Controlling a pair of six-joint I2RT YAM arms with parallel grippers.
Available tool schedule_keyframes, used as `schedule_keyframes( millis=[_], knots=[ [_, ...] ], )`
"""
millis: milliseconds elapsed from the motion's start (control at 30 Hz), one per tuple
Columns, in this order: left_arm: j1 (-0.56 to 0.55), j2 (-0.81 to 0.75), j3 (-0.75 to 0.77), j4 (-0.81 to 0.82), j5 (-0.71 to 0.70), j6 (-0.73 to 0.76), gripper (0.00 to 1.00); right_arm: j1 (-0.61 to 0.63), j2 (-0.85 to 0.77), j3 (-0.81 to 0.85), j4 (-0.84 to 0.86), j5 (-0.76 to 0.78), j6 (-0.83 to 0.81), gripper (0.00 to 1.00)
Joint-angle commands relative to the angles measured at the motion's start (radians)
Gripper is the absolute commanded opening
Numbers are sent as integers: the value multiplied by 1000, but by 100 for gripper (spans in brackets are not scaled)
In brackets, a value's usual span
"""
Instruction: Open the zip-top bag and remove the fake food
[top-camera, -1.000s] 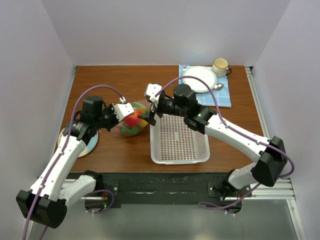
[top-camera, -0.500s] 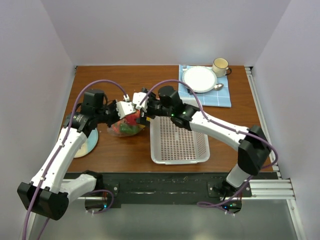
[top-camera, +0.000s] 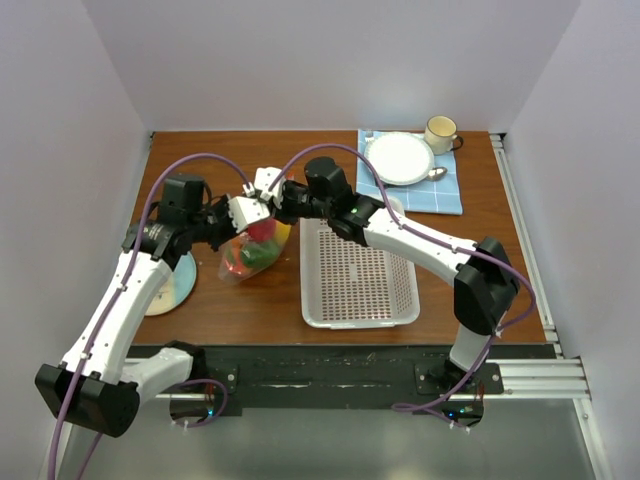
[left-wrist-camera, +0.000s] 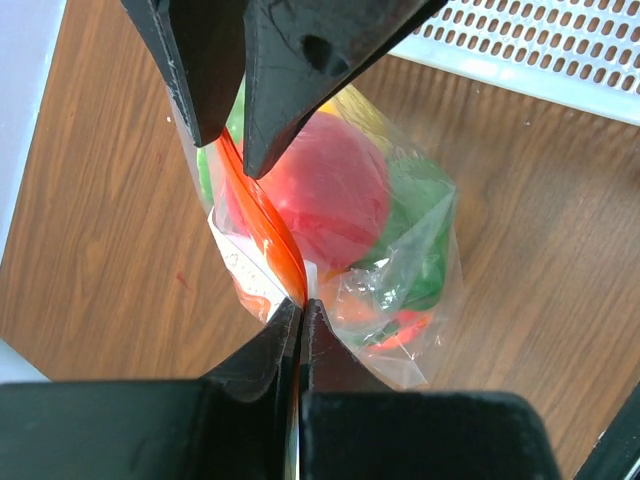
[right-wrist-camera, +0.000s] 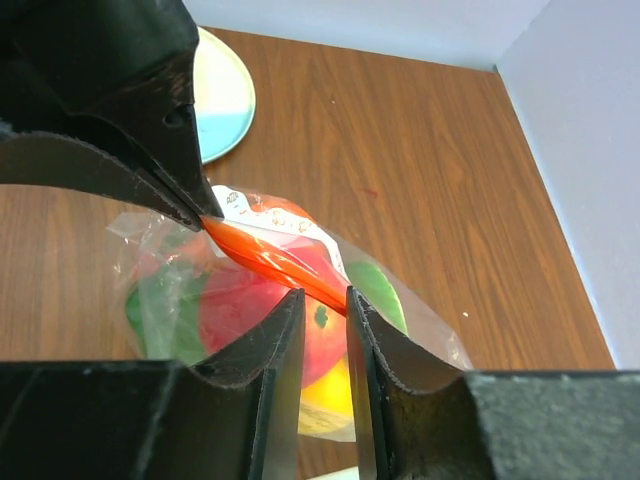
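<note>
Above the brown table (top-camera: 250, 300), the left claw pinches and the right claw is closing on the orange-zipped zip-top bag (left-wrist-camera: 400, 270), fake food (left-wrist-camera: 335, 190) bulging inside.

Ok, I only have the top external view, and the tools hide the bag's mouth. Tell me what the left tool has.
Observer: In the left wrist view, the left tool is pinched shut on the orange zip strip of the zip-top bag.
Operator: Now give me the right tool.
Observer: In the right wrist view, the right tool straddles the strip further along with a narrow gap showing. I cannot confirm a firm pinch.
Operator: Report the seal.
Observer: The strip shows as one unbroken band, and the red fruit sits inside the bag.
</note>
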Motion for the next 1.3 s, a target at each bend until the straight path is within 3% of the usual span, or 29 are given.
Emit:
schedule_keyframes(
  millis=[0,100,200,300,333,433,600,633,667,733,767,900,1000,1067,1233,1267],
  knots=[
    [5,-5,78,76,76,-24,0,19,-14,-14,-8,-37,25,27],
    [12,7,92,89,75,-33,0,20,-40,-43,-3,-50,53,12],
    [20,7,103,103,69,-56,6,19,-92,-115,35,-42,87,11],
    [37,9,106,143,62,-125,30,19,-149,-205,89,-17,119,7],
    [43,6,103,164,61,-165,45,20,-161,-242,98,-10,132,6],
    [61,0,81,185,84,-217,47,19,-207,-317,155,35,151,0],
    [93,-29,28,221,79,-257,47,20,-224,-328,153,62,146,0],
    [101,-32,26,212,90,-256,45,20,-223,-318,150,67,146,8],
    [116,-34,28,205,123,-253,43,20,-223,-313,149,73,145,32],
    [124,-37,28,189,142,-245,37,20,-230,-314,167,108,130,60],
    [129,-36,26,189,145,-245,35,20,-240,-318,199,119,120,98],
    [155,-37,20,188,153,-241,33,22,-227,-279,161,99,65,99],
    [201,-40,3,185,179,-236,31,57,-191,-160,-58,104,-45,98],
    [224,-42,-14,175,191,-213,27,83,-197,-153,-153,167,-70,99],
    [244,-39,-127,158,194,-155,22,215,-339,-287,-192,324,-157,99],
    [248,-26,-141,166,203,-156,22,242,-352,-302,-205,426,-174,99]
  ],
)
